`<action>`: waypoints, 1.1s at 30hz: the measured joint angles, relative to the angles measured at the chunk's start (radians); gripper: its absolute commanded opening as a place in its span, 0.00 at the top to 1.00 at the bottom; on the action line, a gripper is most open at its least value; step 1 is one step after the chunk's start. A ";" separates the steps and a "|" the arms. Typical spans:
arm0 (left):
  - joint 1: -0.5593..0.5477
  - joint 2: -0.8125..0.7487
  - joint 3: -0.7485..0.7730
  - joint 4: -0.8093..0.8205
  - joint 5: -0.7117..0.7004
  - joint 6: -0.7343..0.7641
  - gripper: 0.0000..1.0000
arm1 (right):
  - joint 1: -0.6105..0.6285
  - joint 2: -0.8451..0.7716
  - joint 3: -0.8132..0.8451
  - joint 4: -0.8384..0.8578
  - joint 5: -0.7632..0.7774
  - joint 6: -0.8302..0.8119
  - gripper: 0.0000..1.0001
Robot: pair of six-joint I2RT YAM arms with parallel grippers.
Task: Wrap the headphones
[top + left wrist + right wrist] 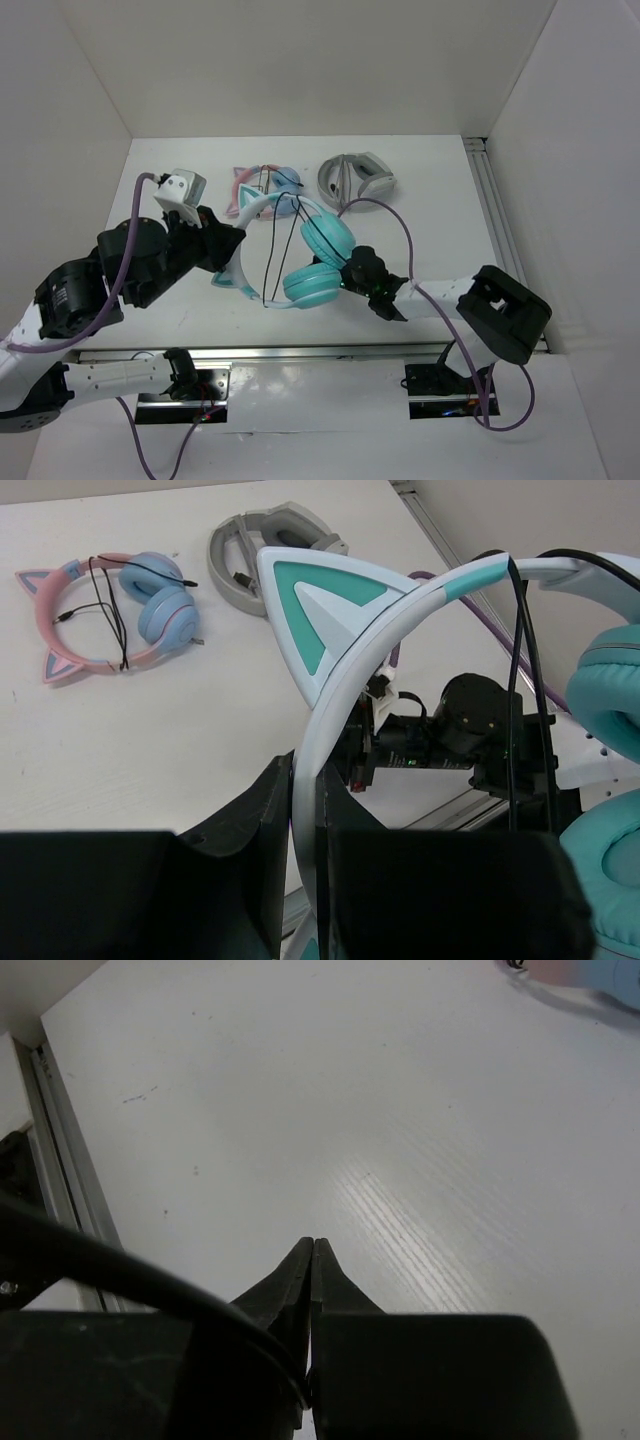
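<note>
The teal headphones point(318, 262) are held above the table, both earcups on the right and the pale headband point(243, 262) with its cat ears on the left. My left gripper point(232, 248) is shut on the headband point(306, 780), with one cat ear point(322, 615) just beyond the fingers. The thin black cable point(518, 680) is looped across the headband. My right gripper point(352, 272) sits against the earcups with its jaws closed. The black cable point(150, 1275) runs in between them near their base, and the tips point(314, 1246) point at bare table.
Pink-and-blue cat-ear headphones point(262, 188) with a wrapped cable and grey-and-white headphones point(357, 178) lie at the back of the table. They also show in the left wrist view, pink point(110, 610) and grey point(268, 550). A metal rail point(493, 215) runs along the right edge.
</note>
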 measured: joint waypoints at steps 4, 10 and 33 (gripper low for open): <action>0.000 -0.018 0.002 -0.013 -0.014 0.000 1.00 | 0.012 0.000 -0.047 0.053 0.000 0.016 0.98; 0.000 -0.043 0.018 -0.019 -0.037 0.000 1.00 | 0.063 -0.005 -0.070 0.074 -0.002 0.036 0.88; 0.000 -0.048 0.019 -0.020 -0.058 -0.005 1.00 | 0.123 -0.047 -0.086 0.088 0.010 0.041 0.81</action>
